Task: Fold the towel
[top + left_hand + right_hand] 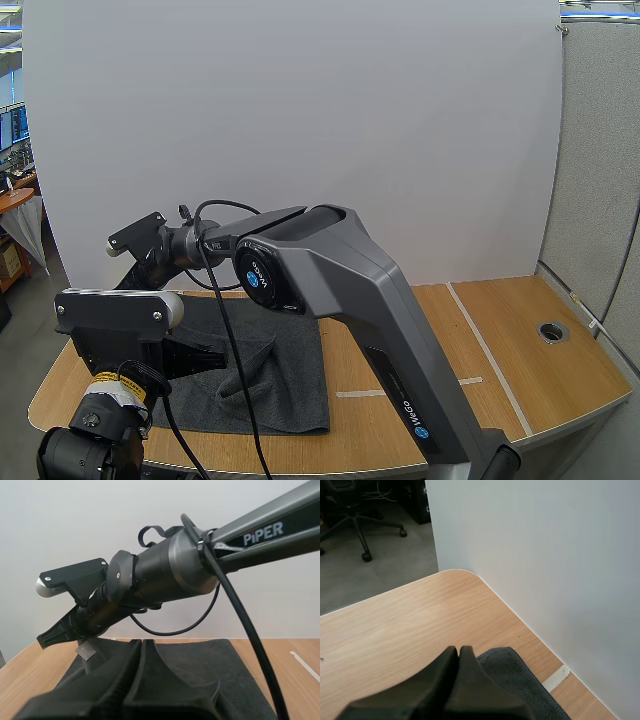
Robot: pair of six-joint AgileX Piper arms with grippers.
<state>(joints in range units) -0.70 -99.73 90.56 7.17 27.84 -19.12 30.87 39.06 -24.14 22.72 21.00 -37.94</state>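
The dark grey towel (290, 395) lies spread on the left part of the tabletop (500, 340), its near edge close to the front edge, with a rumple in its middle. The left gripper (141, 644) hovers low over it, fingers pressed together on nothing. The right gripper (459, 652) is also closed and empty, just off the towel's far-left corner, where a small label (86, 651) sits. The cloth looks soft, light and limp, so it will likely sag and drag. A corner or edge is probably the best hold, pinching through the full thickness, since a shallow nip could slip off.
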